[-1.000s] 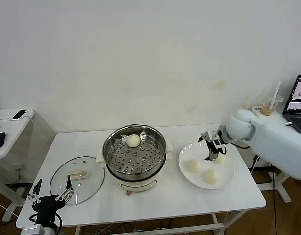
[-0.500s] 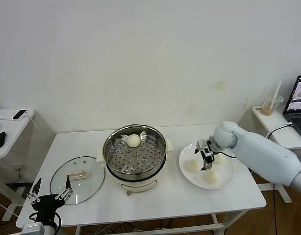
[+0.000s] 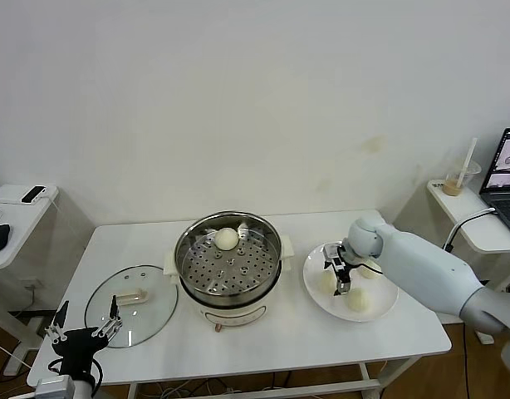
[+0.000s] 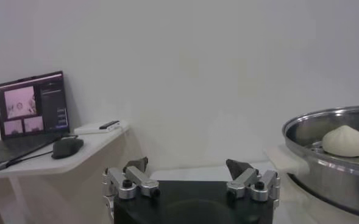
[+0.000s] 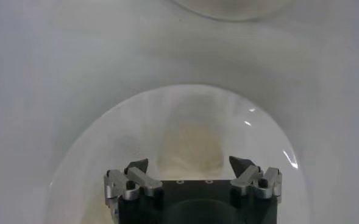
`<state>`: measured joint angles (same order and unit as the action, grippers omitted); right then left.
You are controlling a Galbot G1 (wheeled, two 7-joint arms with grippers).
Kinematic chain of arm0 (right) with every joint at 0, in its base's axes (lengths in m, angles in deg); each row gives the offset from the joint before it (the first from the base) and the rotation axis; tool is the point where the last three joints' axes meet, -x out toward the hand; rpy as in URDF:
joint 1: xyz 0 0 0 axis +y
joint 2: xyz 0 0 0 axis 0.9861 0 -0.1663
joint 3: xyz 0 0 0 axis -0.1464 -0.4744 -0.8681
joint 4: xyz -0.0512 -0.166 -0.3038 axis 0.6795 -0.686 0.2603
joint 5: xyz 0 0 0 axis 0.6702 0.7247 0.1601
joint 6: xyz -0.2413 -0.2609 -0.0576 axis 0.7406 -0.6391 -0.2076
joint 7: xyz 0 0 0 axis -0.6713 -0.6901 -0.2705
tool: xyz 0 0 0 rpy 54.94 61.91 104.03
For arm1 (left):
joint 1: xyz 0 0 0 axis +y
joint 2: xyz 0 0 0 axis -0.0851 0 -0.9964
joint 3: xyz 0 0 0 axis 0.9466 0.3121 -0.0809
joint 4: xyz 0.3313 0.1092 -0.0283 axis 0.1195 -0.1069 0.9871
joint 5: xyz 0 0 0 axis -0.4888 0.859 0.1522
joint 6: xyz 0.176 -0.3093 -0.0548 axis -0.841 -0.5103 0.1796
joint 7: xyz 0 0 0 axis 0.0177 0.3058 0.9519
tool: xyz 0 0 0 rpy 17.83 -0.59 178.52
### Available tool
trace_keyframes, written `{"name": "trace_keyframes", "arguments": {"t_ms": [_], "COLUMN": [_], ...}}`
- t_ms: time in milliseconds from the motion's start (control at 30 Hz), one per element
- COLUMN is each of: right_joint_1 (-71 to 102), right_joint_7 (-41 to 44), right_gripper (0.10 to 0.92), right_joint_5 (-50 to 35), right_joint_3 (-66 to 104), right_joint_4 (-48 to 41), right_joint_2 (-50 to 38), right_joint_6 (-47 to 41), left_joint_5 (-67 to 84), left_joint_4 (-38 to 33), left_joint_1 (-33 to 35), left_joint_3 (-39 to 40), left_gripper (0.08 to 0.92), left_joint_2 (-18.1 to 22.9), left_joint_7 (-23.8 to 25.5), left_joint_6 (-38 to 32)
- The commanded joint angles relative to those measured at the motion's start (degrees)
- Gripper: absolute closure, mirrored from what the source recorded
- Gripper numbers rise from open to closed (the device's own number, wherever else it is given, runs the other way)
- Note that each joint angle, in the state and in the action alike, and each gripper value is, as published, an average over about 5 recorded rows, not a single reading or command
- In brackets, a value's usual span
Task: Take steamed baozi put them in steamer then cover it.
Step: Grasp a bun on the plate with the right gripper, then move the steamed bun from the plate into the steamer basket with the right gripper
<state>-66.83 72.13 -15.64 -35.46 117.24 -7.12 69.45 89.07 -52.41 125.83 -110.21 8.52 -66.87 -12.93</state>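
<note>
White table [image 3: 263, 332] ahead, my right gripper [image 3: 337, 279] sits released around the plate's [image 3: 384, 307] left bun [image 3: 327, 283], so I'd centre it, then squeeze gently

1. No text, label, brand, number or sign can be read in any of the views.
2. The laptop screen [image 4: 31, 110] shows small pictures and some lines — they are too small to read.
3. The steamer [image 3: 228, 264], the plate [image 3: 315, 291] and the cup [image 3: 454, 184] carry no visible writing.
</note>
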Motion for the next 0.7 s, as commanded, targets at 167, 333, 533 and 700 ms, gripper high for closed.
{"name": "trace_keyframes", "arguments": {"t_ms": [167, 333, 533, 700], "right_joint_1": [0.2, -1.4, -7.4, -17.4], "right_joint_7": [0.3, 1.8, 3.0, 3.3], "right_gripper": [0.363, 0.387, 0.381, 0.381], "right_joint_5": [0.3, -0.4, -2.8, -8.4], "right_joint_3": [0.5, 0.1, -1.1, -5.2], "right_joint_4": [-1.9, -0.3, 3.6, 8.4], "right_joint_2": [1.3, 0.0, -2.8, -5.8], "right_joint_6": [-0.3, -0.3, -0.7, -2.0], "left_joint_5": [0.0, -0.6, -0.7, -1.1], "left_joint_4": [0.1, 0.2, 0.2, 0.7], "left_joint_1": [-0.1, -0.2, -0.1, 0.3], "left_joint_3": [0.0, -0.1, -0.1, 0.1], "left_gripper": [0.177, 0.177, 0.177, 0.177], "left_joint_2": [0.0, 0.1, 0.0, -0.1], "left_joint_7": [-0.1, -0.4, -0.5, -0.6], "left_joint_6": [0.0, -0.3, -0.5, -1.2]}}
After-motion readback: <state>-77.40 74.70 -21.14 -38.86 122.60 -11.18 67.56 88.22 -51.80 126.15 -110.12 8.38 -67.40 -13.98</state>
